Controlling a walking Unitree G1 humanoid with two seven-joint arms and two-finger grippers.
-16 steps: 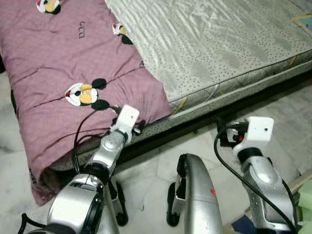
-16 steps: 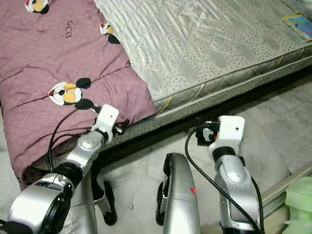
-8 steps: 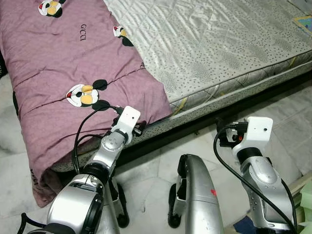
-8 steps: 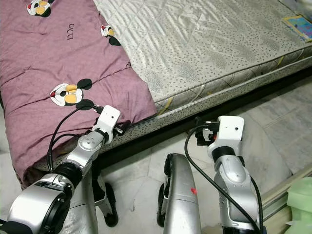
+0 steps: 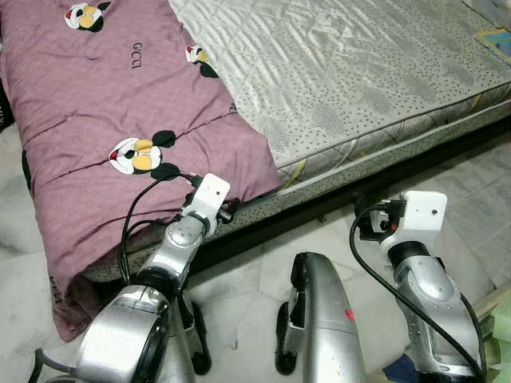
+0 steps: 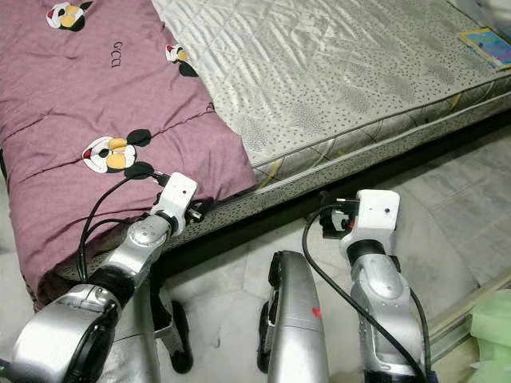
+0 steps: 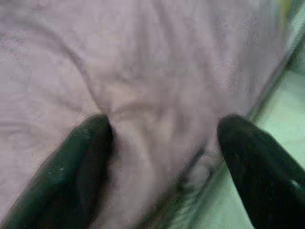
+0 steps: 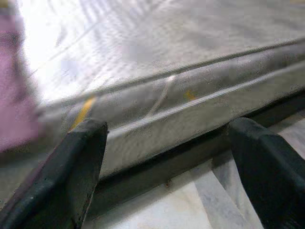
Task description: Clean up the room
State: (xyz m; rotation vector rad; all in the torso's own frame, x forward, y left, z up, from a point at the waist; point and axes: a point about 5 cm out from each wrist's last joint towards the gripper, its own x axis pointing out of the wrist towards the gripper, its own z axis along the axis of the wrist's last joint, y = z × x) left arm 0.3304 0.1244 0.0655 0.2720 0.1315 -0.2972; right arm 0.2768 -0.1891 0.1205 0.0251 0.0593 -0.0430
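At the near edge of the bed: left gripper (image 7: pixel 162 143), fingers (image 7: pixel 81 167) spread wide, nothing between them, pressed close against the purple blanket (image 5: pixel 120 104), whose folds lie just ahead of the tips. Left arm reaches to the blanket's lower corner where it drapes over the mattress (image 5: pixel 359 72) side.

Right gripper (image 8: pixel 167 162): fingers likewise wide apart and empty, held low over the pale tiled floor (image 5: pixel 247 295), facing the mattress side and the dark bed frame (image 8: pixel 157 167) beneath, apart from both.

Blanket: cartoon-mouse print, covers the robot's left part of the bed, its near end hanging toward the floor. Remainder of mattress bare, grey quilted. A small coloured booklet (image 6: pixel 487 44) lies at the far right corner.

Step in hand, as judged: approach to grasp the blanket corner for straightening. Next move calls for closing the left fingers on a fold of cloth, then drawing it across the bare mattress.
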